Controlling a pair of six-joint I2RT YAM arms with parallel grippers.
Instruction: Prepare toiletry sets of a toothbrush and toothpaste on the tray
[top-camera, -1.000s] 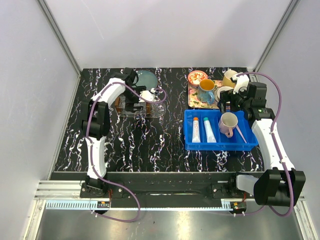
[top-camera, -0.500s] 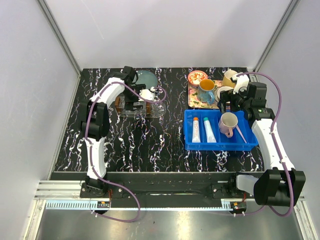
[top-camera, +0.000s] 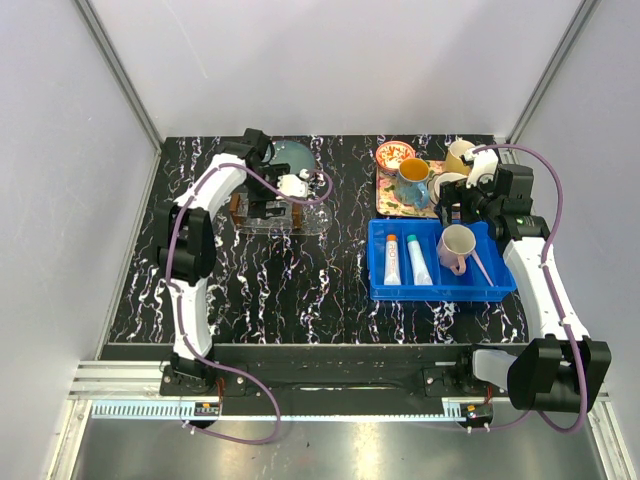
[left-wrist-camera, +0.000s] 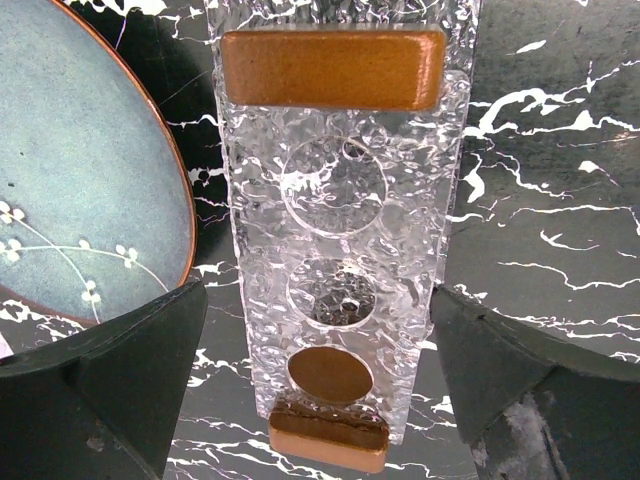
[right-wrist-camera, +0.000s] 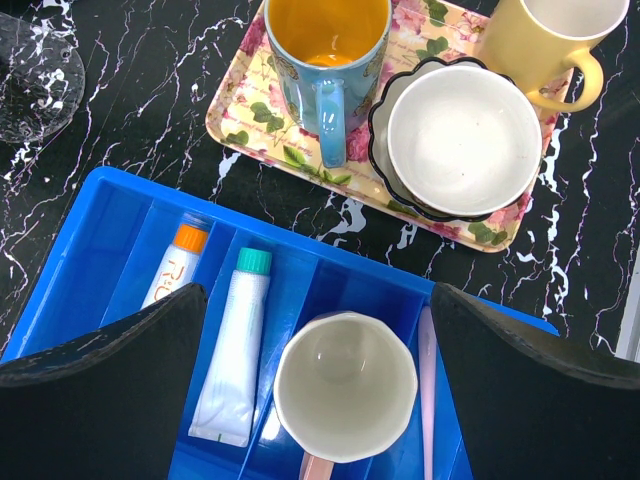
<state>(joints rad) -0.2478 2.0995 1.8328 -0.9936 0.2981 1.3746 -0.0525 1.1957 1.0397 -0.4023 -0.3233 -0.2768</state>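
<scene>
Blue bin (right-wrist-camera: 110, 225): both toothpaste tubes (right-wrist-camera: 235, 370), pink mug (right-wrist-camera: 345, 385), toothbrush (right-wrist-camera: 428, 400) (end cut off) | tray (left-wrist-camera: 340, 250): below left gripper (left-wrist-camera: 318, 340), fingers spread | right gripper (right-wrist-camera: 318, 340): fingers apart.

Pink mug (top-camera: 457, 246) stands in the blue bin (top-camera: 440, 293).

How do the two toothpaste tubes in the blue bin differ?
The orange-capped tube has an orange-red cap, the teal-capped tube a teal one. The orange-capped tube lies in the leftmost compartment of the blue bin, the teal-capped tube in the next one over. Both are white and lie flat, caps pointing away from the robot.
</scene>
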